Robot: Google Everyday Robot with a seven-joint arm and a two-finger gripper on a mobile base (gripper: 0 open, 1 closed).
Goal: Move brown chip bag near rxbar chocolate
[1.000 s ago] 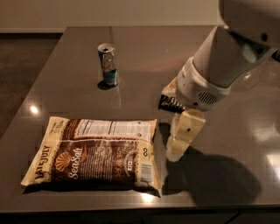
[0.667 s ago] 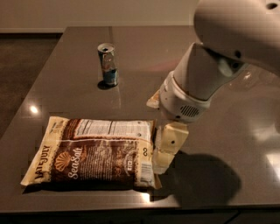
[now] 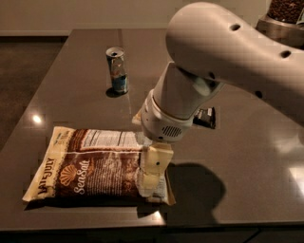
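The brown chip bag [image 3: 90, 168] lies flat near the table's front left edge, with its "Sea Salt" script facing up. My gripper [image 3: 151, 182] points down over the bag's right end and touches or hovers just above it. The arm's big white body hides what is behind it. The rxbar chocolate [image 3: 206, 117], a small black bar, lies right of the arm; its left part is hidden by the arm. It is well apart from the bag, up and to the right.
A slim blue-silver drink can [image 3: 118, 70] stands upright at the back left. The dark table [image 3: 247, 161] ends close in front of the bag. A container of dark beans [image 3: 285, 12] stands at the far right corner.
The arm has swung left and lowered, bringing the gripper from beside the bag's right edge to over its right end. The bag and can have not moved.
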